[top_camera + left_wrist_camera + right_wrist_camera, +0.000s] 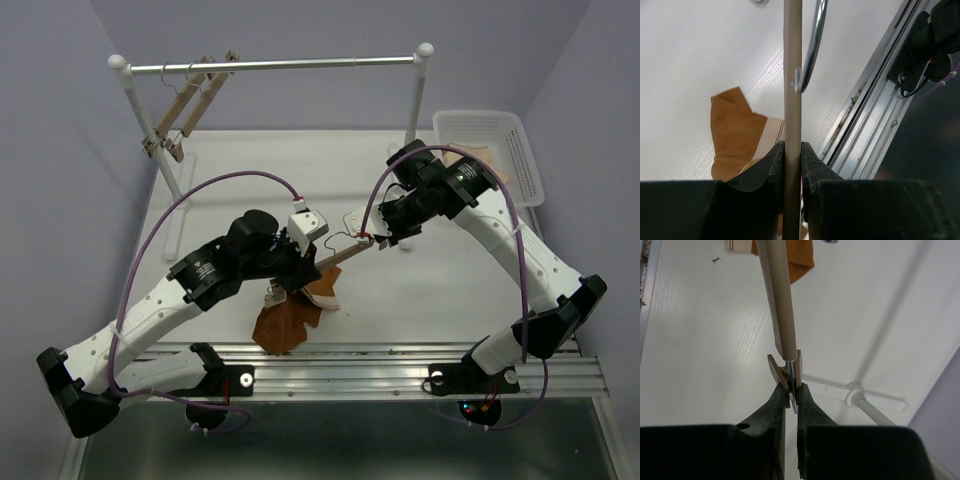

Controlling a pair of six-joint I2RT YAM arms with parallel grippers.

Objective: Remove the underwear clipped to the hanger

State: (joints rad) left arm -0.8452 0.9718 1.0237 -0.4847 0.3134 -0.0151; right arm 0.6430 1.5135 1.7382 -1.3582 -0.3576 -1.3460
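Rust-orange underwear (285, 325) hangs from the hanger above the table (420, 290) near its front edge, under my left gripper (792, 150), which I see clamped tight on the hanger (792, 75) bar. Farther out, my right gripper (791, 392) pinches the bar's end clip (785, 367). Spare hangers (185, 110) dangle from the far rack (300, 65).

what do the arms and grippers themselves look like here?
Left arm and right arm: white links, black joint housings with round grey labels, a purple cable looping over each. Left gripper and right gripper: matte black, tapered fingers.
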